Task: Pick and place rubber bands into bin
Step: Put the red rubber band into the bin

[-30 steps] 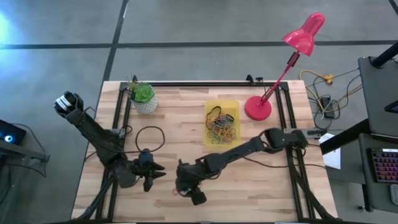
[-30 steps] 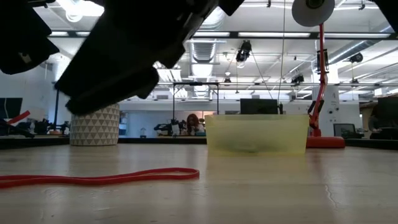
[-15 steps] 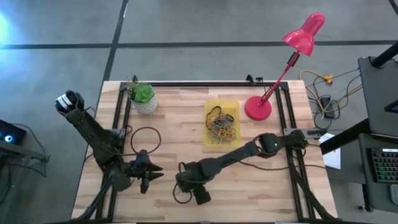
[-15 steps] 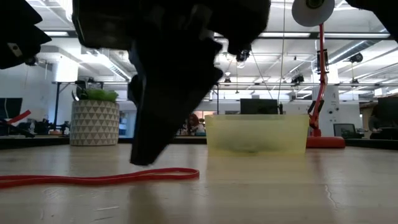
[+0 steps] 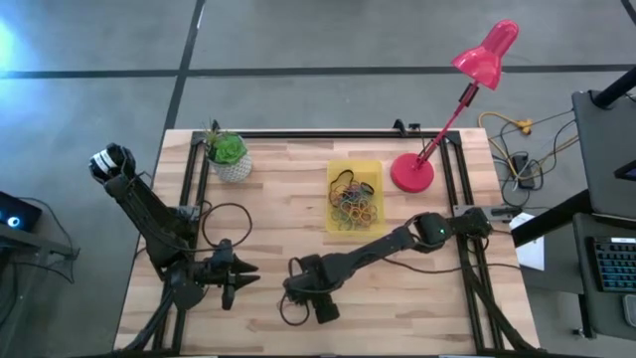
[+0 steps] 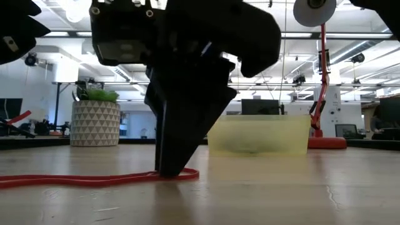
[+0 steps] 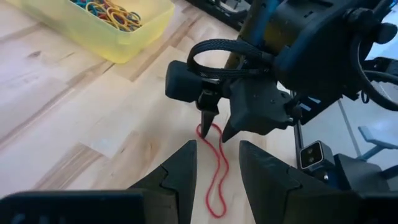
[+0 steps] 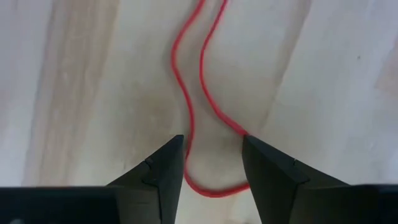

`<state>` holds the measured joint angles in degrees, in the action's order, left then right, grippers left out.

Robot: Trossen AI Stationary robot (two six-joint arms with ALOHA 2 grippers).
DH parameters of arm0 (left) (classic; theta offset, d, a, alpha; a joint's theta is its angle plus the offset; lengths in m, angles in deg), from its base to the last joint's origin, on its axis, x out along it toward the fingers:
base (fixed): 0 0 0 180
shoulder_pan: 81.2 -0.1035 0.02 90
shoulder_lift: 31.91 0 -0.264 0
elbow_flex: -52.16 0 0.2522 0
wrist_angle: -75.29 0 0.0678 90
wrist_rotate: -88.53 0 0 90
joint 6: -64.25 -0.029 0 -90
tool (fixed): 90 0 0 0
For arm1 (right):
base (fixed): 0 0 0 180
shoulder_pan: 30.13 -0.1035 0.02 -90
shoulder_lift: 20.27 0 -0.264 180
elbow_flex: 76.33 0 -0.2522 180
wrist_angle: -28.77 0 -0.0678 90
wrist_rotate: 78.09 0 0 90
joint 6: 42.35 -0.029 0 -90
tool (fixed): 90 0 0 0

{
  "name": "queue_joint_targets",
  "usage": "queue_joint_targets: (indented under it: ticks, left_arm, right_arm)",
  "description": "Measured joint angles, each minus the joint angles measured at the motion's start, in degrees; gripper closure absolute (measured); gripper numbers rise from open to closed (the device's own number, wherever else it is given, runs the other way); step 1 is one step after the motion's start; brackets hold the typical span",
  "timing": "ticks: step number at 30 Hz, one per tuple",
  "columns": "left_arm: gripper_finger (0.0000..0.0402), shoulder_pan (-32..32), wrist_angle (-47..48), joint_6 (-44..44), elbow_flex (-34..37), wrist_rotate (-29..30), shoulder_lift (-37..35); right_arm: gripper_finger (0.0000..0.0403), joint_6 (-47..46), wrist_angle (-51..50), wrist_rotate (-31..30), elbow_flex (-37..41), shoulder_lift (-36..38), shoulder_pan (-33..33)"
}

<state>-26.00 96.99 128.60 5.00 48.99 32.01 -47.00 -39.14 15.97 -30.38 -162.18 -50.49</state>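
At the desk's [image 5: 288, 214] near edge, the right gripper [image 8: 211, 163] stands tips-down on the wood with its fingers apart, straddling the closed end of a lone red band [image 8: 198, 93]. This looks like the pick step: the tips are at the surface but nothing is pinched yet. The next move calls for closing on that thin loop where it lies flat, without the fingers skating over it, then lifting and carrying it to the bin [image 5: 355, 196], which sits well apart toward the far side of the desk and already holds a heap of coloured bands [image 5: 355, 206]. The left gripper [image 5: 241, 279] waits just beside the right one, fingers apart.

The right wrist view shows both strands running between the fingers. The left wrist view shows the right gripper [image 7: 214, 121] from outside, tips planted at one end of the long, narrow loop [image 7: 214, 168]. The low view shows the band [image 6: 94, 180] lying flat under the tips [image 6: 172, 169]; in the high view the red band is too thin to make out.
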Motion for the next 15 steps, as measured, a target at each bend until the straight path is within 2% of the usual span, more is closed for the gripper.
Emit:
queue_joint_targets:
  ticks: [15]
  left_arm:
    - [0.0298, 0.09, 0.14, 1.13, 0.01, 0.65, 0.00]
  right_arm:
    - [0.0275, -1.08, -5.17, -2.04, 3.15, 0.45, 0.11]
